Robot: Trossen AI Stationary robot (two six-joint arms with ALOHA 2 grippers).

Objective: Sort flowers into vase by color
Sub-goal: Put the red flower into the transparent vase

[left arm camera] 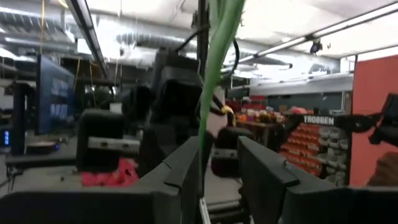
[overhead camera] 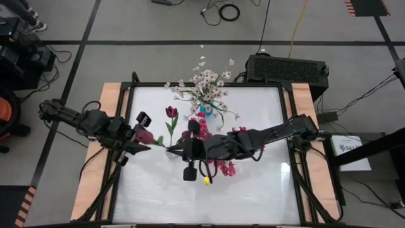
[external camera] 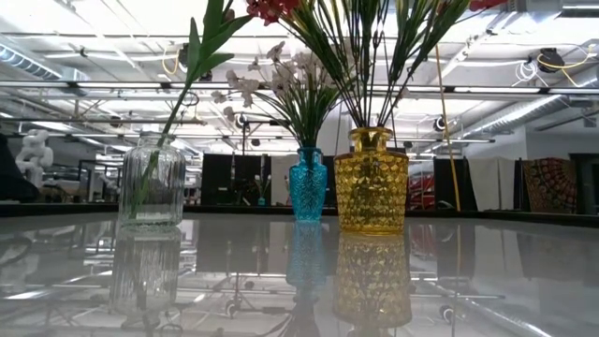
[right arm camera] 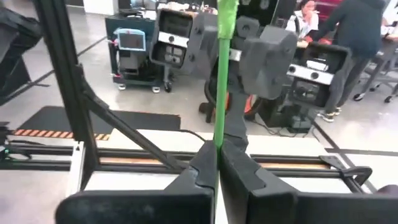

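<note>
A flower with a dark maroon bloom (overhead camera: 145, 135) and a green stem (overhead camera: 162, 144) hangs over the table between my two grippers. My right gripper (overhead camera: 172, 150) reaches in from the table's right and is shut on the stem. My left gripper (overhead camera: 144, 147) faces it from the left, open, with the stem (left arm camera: 210, 106) passing between its fingers. I cannot tell whether those fingers touch the stem. Behind stand a clear glass vase (external camera: 152, 183) with a maroon tulip (overhead camera: 171, 113), a teal vase (external camera: 308, 184) with white-pink blossoms (overhead camera: 207, 82), and a yellow vase (external camera: 372, 181). My right gripper pinches the green stem (right arm camera: 217, 140) between its two fingers, coming nearly level from the table's right. From the fingertips the stem runs on toward my left gripper. The flower is lifted clear of the table.
Magenta blooms (overhead camera: 224, 167) show under my right arm, over the yellow vase. The three vases stand in a row across the middle and far part of the white table (overhead camera: 253, 196). A black box (overhead camera: 286, 66) sits beyond the far right corner. People stand in the room beyond.
</note>
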